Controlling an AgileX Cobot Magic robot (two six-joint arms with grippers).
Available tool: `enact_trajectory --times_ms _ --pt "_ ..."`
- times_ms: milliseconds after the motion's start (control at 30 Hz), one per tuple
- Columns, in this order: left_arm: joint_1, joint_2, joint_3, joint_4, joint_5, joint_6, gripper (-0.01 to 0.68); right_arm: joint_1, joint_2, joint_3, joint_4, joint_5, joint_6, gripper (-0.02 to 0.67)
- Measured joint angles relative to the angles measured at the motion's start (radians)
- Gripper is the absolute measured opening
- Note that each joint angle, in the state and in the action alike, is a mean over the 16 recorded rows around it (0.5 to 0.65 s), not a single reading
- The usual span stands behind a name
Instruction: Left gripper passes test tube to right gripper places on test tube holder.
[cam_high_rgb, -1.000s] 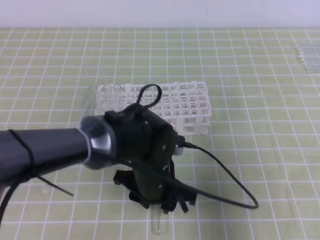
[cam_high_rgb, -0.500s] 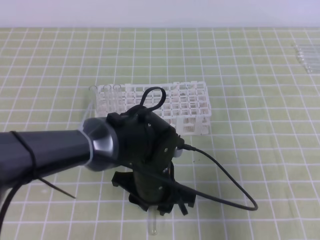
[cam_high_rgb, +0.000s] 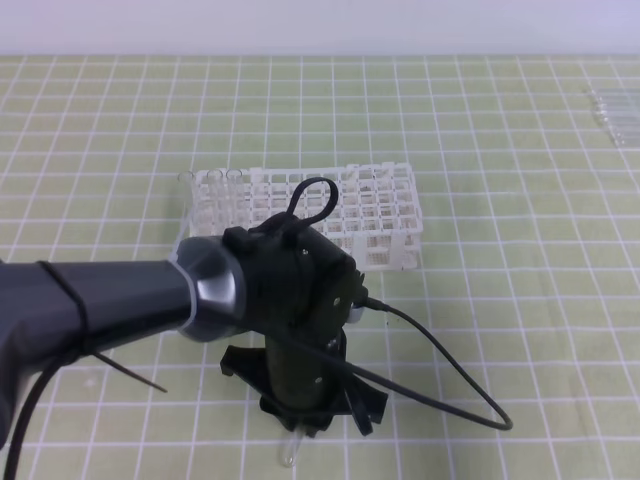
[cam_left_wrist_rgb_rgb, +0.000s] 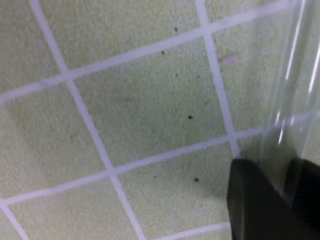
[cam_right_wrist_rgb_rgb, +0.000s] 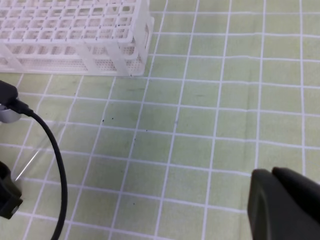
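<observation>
I see the test tube (cam_high_rgb: 290, 452) at the mat's (cam_high_rgb: 520, 300) near edge, tilted, its upper part between the left gripper's (cam_high_rgb: 312, 425) fingers (cam_left_wrist_rgb_rgb: 252, 210) (clamped on it, glass against the pads). Test tube holder (cam_high_rgb: 330, 215) sits mid-mat, well apart. Right gripper (cam_right_wrist_rgb_rgb: 285, 205) fingers pressed together, holding nothing.

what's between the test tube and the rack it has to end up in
The left gripper itself sits over the test tube, and its arm and black cable lie between the tube and the test tube holder. Otherwise only bare mat; nothing else visible blocks the way.
</observation>
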Motion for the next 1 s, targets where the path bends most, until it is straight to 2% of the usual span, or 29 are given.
enact_trajectory --times_ms 200,500,800,1000 --pt "0.000 0.001 -0.002 -0.001 0.006 0.037 0.055 0.000 0.000 0.000 0.000 0.000 -0.001 -0.016" --pt "0.000 -0.045 -0.002 -0.003 0.021 0.084 0.051 0.000 0.000 0.000 0.000 0.003 -0.001 -0.016" --pt "0.000 -0.236 0.003 0.040 0.002 0.101 0.004 0.000 0.000 -0.003 0.008 0.019 -0.003 -0.016" --pt "0.001 -0.404 0.005 0.116 -0.065 0.098 0.011 0.000 0.005 -0.028 0.057 0.040 -0.031 -0.016"
